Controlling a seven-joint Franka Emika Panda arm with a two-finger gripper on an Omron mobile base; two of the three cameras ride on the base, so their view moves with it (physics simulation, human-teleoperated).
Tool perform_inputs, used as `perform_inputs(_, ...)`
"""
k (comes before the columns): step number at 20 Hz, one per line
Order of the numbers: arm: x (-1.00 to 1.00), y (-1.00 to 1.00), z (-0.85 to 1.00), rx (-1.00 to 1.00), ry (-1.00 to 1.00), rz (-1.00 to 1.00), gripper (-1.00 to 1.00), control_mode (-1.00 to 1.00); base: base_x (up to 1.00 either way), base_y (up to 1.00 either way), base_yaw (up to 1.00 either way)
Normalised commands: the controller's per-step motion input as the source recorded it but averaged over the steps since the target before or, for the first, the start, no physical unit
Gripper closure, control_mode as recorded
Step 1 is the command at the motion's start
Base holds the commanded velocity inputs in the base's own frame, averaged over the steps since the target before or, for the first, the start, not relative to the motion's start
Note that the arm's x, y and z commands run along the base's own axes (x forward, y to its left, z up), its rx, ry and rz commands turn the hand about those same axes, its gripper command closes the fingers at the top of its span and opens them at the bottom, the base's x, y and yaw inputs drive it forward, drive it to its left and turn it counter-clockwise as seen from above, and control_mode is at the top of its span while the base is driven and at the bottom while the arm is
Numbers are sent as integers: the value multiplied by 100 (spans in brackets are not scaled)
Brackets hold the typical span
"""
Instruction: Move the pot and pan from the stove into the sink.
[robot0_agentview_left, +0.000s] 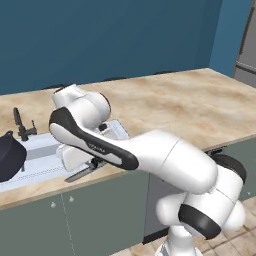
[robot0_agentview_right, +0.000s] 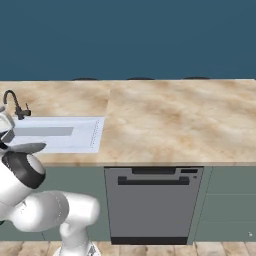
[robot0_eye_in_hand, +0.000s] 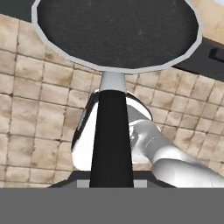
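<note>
Gripper (robot0_eye_in_hand: 112, 183) jaws are clamped on the long black handle of the pan (robot0_eye_in_hand: 116, 33), which is held straight ahead of the fingertips. In the left base view, the pot (robot0_agentview_left: 9, 156) is seen at the sink (robot0_agentview_left: 42, 150), near the faucet (robot0_agentview_left: 21, 125).

Beige marbled counter (robot0_agentview_right: 175, 120), dishwasher (robot0_agentview_right: 152, 205) beneath it, tiled floor (robot0_eye_in_hand: 35, 87)

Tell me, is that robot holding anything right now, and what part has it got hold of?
Yes: the pan. In the hand view its long black handle runs straight down between the fingers, which are shut on the handle's end.
</note>
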Motion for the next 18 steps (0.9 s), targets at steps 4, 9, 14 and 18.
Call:
perform_inputs(4,-27,-6,-9,-11,-37,18,100,-100,0,0,0)
perform_inputs(9,11,-8,0,-7,-45,14,100,-100,0,0,0)
perform_inputs(14,34,-1,-7,-6,-32,12,100,-100,0,0,0)
perform_inputs(18,71,4,-18,-5,-14,5,100,-100,0,0,0)
